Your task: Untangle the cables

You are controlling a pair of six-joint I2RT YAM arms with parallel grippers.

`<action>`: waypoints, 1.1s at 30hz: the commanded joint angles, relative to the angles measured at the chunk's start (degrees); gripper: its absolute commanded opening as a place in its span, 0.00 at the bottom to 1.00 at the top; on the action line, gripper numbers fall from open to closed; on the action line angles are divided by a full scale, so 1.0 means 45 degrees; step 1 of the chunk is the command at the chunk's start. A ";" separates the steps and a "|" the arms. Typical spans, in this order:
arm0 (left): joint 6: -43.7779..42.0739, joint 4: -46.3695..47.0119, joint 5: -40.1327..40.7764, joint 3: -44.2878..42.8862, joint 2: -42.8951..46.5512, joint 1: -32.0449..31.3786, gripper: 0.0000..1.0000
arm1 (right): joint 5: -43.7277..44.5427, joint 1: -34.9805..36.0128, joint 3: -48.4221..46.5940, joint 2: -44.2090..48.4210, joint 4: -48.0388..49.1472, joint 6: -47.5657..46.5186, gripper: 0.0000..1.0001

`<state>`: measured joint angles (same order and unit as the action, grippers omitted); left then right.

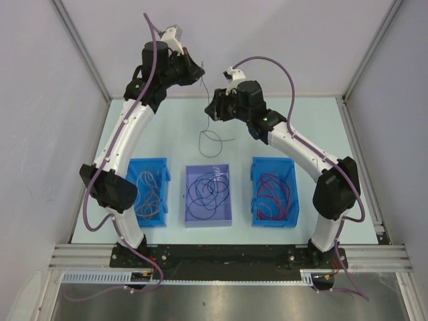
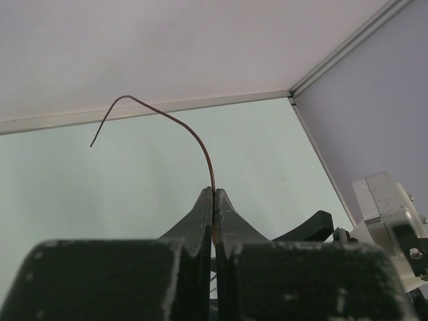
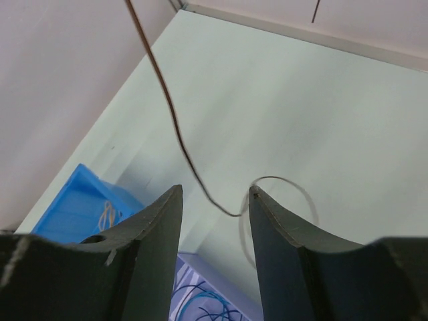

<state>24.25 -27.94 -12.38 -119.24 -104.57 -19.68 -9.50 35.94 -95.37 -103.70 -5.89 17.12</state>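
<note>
looking down on a pale green counter (image 1: 167,134), matte and smooth, walled in on three sides by lavender-grey panels (image 1: 281,33) with silver rails (image 1: 79,47) up the corners. set nearer the arm bases than either claw, in a row: a blue bin (image 1: 148,161) of orange-tan cables (image 1: 148,190), a purple bin (image 1: 207,167) of dark cables (image 1: 207,190), a second blue bin (image 1: 274,161) of red cables (image 1: 273,197).

clamped tight between the closed jaws of the left claw (image 2: 214,194): a single thin coppery-brown cable (image 2: 194,134), stiff enough to arch up out of the fingertips and bend over to a free end off to that claw's left. raised above the counter near the far wall. hanging down from that grip and passing between the parted jaws of the right claw (image 3: 215,190), open and not pinching it; cannot tell whether brushing either finger. beyond the right claw's fingertips, curling into a loose loop down at the counter. hair-thin, dark against the pale surface, one strand only, apart from the bundles in the bins.
</note>
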 commanded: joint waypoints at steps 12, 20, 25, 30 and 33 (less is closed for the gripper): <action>0.0705 0.0761 -0.0725 0.0189 0.0387 0.0038 0.00 | 0.0314 0.0235 -0.0856 -0.0627 0.0313 -0.0465 0.49; 0.0783 0.0839 -0.0823 0.0267 0.0407 0.0038 0.00 | 0.0216 0.0372 -0.1189 -0.0921 0.0215 -0.0407 0.13; 0.0705 0.0800 -0.0803 0.0306 0.0484 0.0038 0.04 | 0.0450 0.0391 -0.1111 -0.0511 0.0098 -0.0504 0.00; 0.0510 0.0039 0.0305 0.0248 0.0719 0.0038 0.84 | 0.0587 0.0391 -0.1149 0.0269 0.0039 -0.0680 0.00; 0.0178 -0.0508 0.0972 0.0461 0.1089 0.0096 1.00 | 0.0568 0.0391 -0.1286 0.0796 -0.0038 -0.0778 0.00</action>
<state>26.48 -27.70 -12.67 -117.89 -104.44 -19.68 -7.88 37.41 -97.80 -106.72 -7.31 15.09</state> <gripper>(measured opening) 0.976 0.011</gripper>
